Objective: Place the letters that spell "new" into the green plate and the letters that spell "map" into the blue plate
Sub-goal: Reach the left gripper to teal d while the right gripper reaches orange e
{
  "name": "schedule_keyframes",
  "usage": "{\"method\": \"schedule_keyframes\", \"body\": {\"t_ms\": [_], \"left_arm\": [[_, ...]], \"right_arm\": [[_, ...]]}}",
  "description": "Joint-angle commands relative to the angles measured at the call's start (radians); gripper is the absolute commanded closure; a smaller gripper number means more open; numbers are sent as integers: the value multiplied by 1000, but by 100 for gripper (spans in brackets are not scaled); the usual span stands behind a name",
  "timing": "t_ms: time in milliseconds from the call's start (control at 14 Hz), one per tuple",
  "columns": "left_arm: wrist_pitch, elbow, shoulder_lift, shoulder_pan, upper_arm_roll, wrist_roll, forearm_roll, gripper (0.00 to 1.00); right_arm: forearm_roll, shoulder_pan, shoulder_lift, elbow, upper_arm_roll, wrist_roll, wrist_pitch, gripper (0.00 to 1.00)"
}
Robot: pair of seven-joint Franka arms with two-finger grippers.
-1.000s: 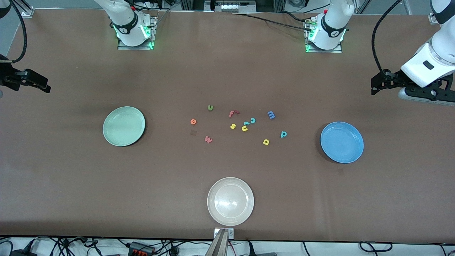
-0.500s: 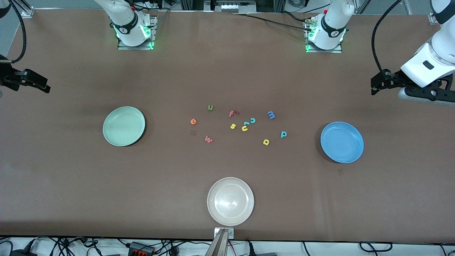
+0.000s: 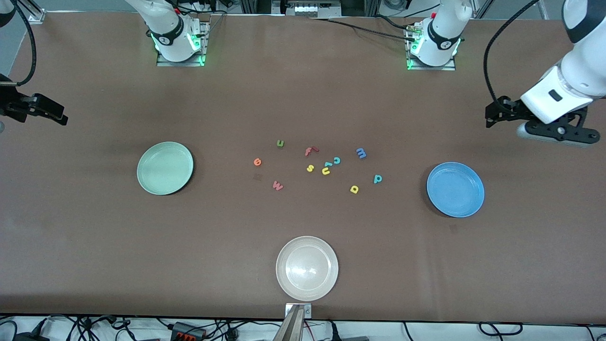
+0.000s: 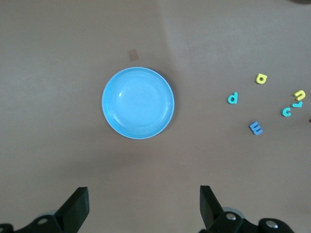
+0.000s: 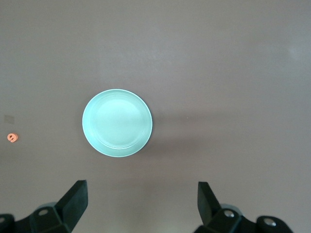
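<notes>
Green plate (image 3: 164,168) and blue plate (image 3: 455,189) bare, white plate (image 3: 307,268) in front view only, left gripper (image 4: 141,206) spread, right gripper (image 5: 141,204) spread.

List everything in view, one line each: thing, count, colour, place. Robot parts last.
green plate: 1, mint, right arm's end.
blue plate: 1, blue, left arm's end.
white plate: 1, cream, nearest the front camera.
"n", "e", "w": olive, orange, pinkish-red, mid-table.
"m", "a", "p": blue, yellow, teal, mid-table.
"f", "s", "u", "c": red, yellow, yellow, teal.
left gripper: open, above the table near the blue plate.
right gripper: open, above the table near the green plate.
</notes>
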Motion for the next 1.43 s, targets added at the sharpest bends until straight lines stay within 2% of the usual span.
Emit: {"method": "schedule_keyframes", "body": {"t_ms": [0, 214, 429, 714, 929, 1143, 1286, 1357], "left_arm": [[-23, 14, 24, -40, 4, 15, -25, 0], [-63, 14, 77, -88, 4, 4, -25, 0], [44, 1, 157, -138, 2, -54, -35, 0], [217, -4, 297, -273, 4, -243, -31, 0], [375, -24, 387, -325, 5, -364, -26, 0], [590, -134, 429, -330, 5, -398, -23, 0], [774, -246, 429, -329, 4, -416, -25, 0], [817, -275, 430, -329, 4, -421, -23, 0]], "right_arm": [[8, 0, 9, -13, 3, -17, 13, 0], [8, 2, 9, -13, 5, -17, 14, 0], [17, 10, 34, -21, 8, -17, 11, 0], [26, 178, 176, -29, 8, -1, 28, 0], [110, 258, 281, -32, 8, 2, 124, 0], [120, 344, 345, -65, 6, 8, 242, 0], [120, 405, 370, -119, 6, 110, 345, 0], [120, 448, 377, -154, 6, 136, 403, 0]]}}
